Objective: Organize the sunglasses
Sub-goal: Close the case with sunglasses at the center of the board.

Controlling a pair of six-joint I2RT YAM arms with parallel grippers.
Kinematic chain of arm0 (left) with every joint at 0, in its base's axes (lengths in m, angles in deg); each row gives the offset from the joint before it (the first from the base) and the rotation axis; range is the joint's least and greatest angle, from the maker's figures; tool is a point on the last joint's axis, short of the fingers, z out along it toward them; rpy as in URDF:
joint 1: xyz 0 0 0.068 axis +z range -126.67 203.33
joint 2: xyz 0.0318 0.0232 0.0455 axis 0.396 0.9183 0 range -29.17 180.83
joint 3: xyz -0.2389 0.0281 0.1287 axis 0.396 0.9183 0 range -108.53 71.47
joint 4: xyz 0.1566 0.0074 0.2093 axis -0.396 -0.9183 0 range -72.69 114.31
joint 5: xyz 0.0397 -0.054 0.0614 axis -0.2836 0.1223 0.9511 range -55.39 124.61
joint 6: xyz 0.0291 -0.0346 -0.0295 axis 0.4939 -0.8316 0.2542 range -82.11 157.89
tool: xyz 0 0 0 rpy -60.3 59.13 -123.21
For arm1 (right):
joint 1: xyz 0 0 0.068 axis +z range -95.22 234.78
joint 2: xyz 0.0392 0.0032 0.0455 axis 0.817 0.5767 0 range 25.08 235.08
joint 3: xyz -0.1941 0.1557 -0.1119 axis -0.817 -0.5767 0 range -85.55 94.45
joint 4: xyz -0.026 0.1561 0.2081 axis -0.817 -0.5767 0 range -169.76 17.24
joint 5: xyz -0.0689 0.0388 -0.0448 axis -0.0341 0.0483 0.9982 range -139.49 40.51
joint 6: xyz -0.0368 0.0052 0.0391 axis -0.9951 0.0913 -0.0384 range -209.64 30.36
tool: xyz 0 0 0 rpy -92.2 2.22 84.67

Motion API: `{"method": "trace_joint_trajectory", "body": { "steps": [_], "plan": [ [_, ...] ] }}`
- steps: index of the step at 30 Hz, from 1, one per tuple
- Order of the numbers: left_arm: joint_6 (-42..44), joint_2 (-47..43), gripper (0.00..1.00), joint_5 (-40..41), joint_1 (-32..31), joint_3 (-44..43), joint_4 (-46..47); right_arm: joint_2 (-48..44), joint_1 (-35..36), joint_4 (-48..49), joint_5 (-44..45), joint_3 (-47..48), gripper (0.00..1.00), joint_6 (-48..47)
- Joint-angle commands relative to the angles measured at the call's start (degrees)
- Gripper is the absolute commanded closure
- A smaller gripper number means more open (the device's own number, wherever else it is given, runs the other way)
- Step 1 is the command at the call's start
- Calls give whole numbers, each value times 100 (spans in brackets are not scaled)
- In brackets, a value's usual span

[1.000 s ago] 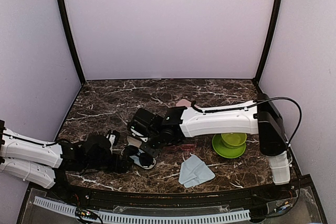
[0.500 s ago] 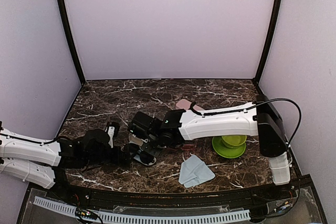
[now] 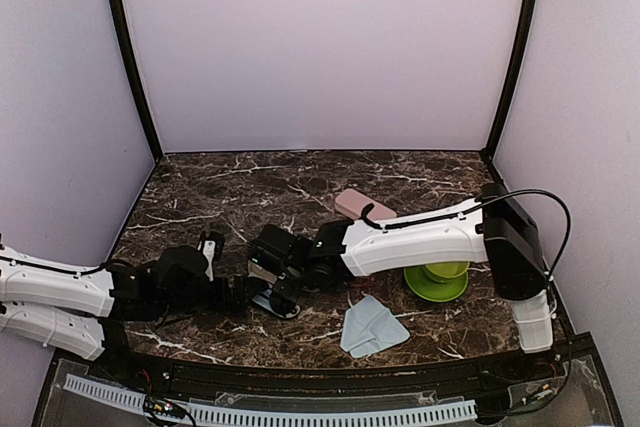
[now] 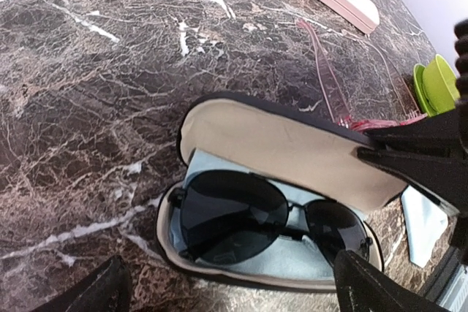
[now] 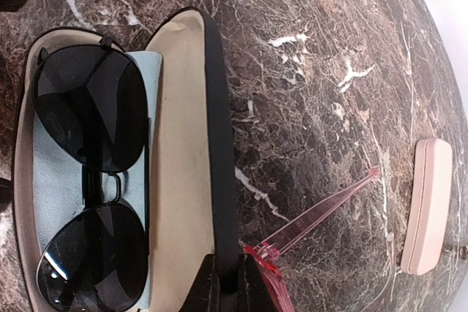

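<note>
- Left wrist view is showing the black sunglasses [image 4: 267,217] lying lens-up inside the open black case [image 4: 285,147], on a light blue cloth [image 4: 205,167] that is lining its tray; that pair is looking settled.
- The right gripper [image 5: 228,286] is pinching the rim of the raised lid, its fingers closed tight on that edge. My guess is that the lid is about to be swung down.
- The left gripper [image 4: 230,294] is spreading wide, one fingertip off each end of the case's near side, and is gripping nothing.
- The pink sunglasses [image 5: 314,217] are lying on the stone just beyond the right gripper's fingers, outside the lid, with one temple sticking out. They are sitting in no case yet.
- The pink case [image 5: 428,206] is lying closed, well beyond the right gripper and apart from the pink pair.
- A second blue cloth [image 3: 372,327] is lying loose to the right gripper's right, nearer the arm bases.
- I am judging the job at roughly halfway: the black pair is housed, while shutting that lid and packing the pink pair are waiting.
- The table [image 3: 200,197] is showing dark brown marble with white veins, glossy and probably slippery under thin frames.
- A green bowl on a plate [image 3: 437,285] is sitting farther to the right gripper's right, partly under its arm.
- Plain lilac walls [image 3: 320,47] are closing in three sides, with black posts [image 3: 130,57] running up the corners.
</note>
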Motion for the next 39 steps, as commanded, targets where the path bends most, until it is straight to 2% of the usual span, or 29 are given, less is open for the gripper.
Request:
{"method": "trace_joint_trajectory", "body": {
  "steps": [1, 7, 12, 18, 27, 39],
  "plan": [
    [-101, -467, 2, -169, -11, 240, -545, -196, 68, 477, 429, -162, 98, -133],
    [-360, -1026, 10, -337, -11, 638, -597, -223, 143, 682, 831, -276, 99, -284],
    [-559, -636, 15, -336, -11, 543, -520, -188, 317, 895, 1358, -412, 99, -481],
    [-777, -268, 16, -355, -11, 491, -521, -62, 551, 1047, 1986, -556, 100, -778],
    [-1117, -805, 17, -280, -11, 657, -899, 230, 936, 1420, 2789, -674, 100, -1279],
    [-1263, -718, 19, -368, -11, 763, -1012, 571, 1265, 1978, 3430, -966, 100, -1798]
  ]
}}
